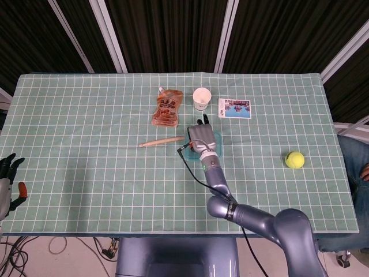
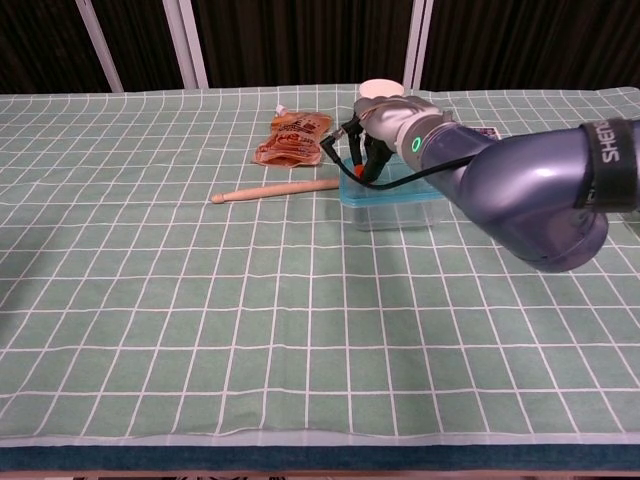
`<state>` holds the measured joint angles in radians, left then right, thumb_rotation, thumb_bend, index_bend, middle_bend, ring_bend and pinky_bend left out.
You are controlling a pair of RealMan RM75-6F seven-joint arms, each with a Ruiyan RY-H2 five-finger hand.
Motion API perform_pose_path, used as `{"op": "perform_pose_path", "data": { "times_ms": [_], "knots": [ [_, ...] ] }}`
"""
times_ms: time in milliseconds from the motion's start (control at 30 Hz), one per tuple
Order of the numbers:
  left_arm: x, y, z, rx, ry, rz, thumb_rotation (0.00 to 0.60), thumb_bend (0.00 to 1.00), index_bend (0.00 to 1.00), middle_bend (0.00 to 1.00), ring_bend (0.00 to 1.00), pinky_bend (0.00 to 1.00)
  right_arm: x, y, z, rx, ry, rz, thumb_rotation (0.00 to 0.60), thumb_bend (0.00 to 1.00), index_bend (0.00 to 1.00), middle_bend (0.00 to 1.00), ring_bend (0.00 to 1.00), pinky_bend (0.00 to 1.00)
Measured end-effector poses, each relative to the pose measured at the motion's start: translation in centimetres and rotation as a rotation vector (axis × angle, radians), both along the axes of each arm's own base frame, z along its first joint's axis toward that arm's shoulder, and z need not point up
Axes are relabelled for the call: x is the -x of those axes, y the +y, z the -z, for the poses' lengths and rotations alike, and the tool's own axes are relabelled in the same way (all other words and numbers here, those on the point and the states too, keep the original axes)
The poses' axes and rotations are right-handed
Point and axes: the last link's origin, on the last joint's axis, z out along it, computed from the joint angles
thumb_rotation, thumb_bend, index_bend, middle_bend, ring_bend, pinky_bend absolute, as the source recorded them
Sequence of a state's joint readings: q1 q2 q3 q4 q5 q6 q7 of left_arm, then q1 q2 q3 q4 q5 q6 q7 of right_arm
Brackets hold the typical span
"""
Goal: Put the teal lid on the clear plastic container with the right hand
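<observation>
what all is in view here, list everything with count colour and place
table: one, green cloth with white grid.
clear plastic container: one, clear, table centre, under the right hand.
teal lid: one, teal, on top of the container.
wooden stick: one, tan, left of the container.
pouch: one, orange-brown, behind the stick.
paper cup: one, white, right of the pouch.
card: one, blue and white, right of the cup.
tennis ball: one, yellow-green, right side.
right hand: grey, over the lid.
left hand: dark, at the table's left edge, holding nothing.
</observation>
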<state>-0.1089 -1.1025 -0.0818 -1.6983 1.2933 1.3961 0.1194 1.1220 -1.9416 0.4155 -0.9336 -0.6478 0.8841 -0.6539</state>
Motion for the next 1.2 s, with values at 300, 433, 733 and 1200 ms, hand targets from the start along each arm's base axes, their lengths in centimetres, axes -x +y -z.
{"op": "perform_pose_path", "data": {
  "times_ms": [300, 433, 733, 1200],
  "knots": [
    [0.0, -0.1, 0.0, -0.002, 0.005, 0.001, 0.600, 0.66, 0.11, 0.00, 0.00, 0.00, 0.2, -0.5, -5.8, 0.077, -0.145, 0.005, 0.600, 0.32, 0.13, 0.14, 0.05, 0.00],
    [0.0, -0.1, 0.0, -0.005, 0.009, 0.006, 0.600, 0.66, 0.11, 0.00, 0.00, 0.00, 0.9, 0.3, -8.9, 0.092, -0.193, 0.009, 0.600, 0.28, 0.10, 0.10, 0.03, 0.00],
    [-0.2, -0.1, 0.0, -0.009, 0.017, 0.027, 0.600, 0.66, 0.11, 0.00, 0.00, 0.00, 5.6, 4.0, -16.4, 0.177, -0.269, 0.022, 0.600, 0.27, 0.09, 0.09, 0.02, 0.00],
    [-0.9, -0.2, 0.1, -0.014, 0.046, 0.123, 0.600, 0.66, 0.11, 0.00, 0.00, 0.00, 16.2, 14.3, -22.2, 0.308, -0.326, -0.065, 0.600, 0.27, 0.08, 0.08, 0.00, 0.00]
  ]
}}
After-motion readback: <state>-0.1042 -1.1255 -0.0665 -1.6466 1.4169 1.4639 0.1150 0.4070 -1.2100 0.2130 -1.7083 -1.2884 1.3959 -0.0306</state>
